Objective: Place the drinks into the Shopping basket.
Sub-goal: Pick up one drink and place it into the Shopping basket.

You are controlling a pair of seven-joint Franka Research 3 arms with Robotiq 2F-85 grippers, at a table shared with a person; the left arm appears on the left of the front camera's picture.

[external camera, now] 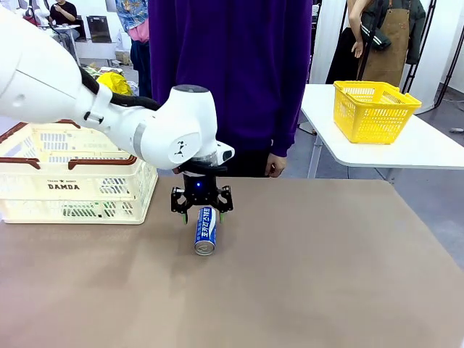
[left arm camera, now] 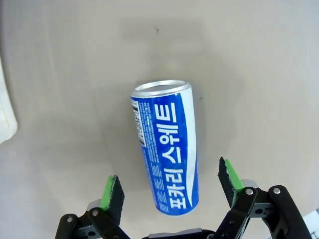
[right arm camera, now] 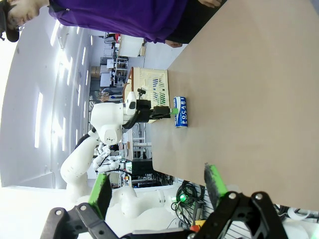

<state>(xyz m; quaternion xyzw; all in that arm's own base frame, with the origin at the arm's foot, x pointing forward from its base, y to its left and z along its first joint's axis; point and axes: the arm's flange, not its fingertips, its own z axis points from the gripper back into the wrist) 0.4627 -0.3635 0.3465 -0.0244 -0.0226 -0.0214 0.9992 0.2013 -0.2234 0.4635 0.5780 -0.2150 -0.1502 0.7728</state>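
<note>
Slim blue drink can (external camera: 206,231) with white lettering, lying on its side on the brown table (external camera: 326,268), just to the right of the cream Shopping basket (external camera: 72,181) with dark rim. Directly above the can, left gripper (external camera: 202,214) pointing down, green-padded fingers (left arm camera: 112,194) spread wide on either side, not touching it. At the table's near edge, right gripper (right arm camera: 157,186) with fingers apart, holding nothing; beyond the table, person in purple top (external camera: 232,72).
</note>
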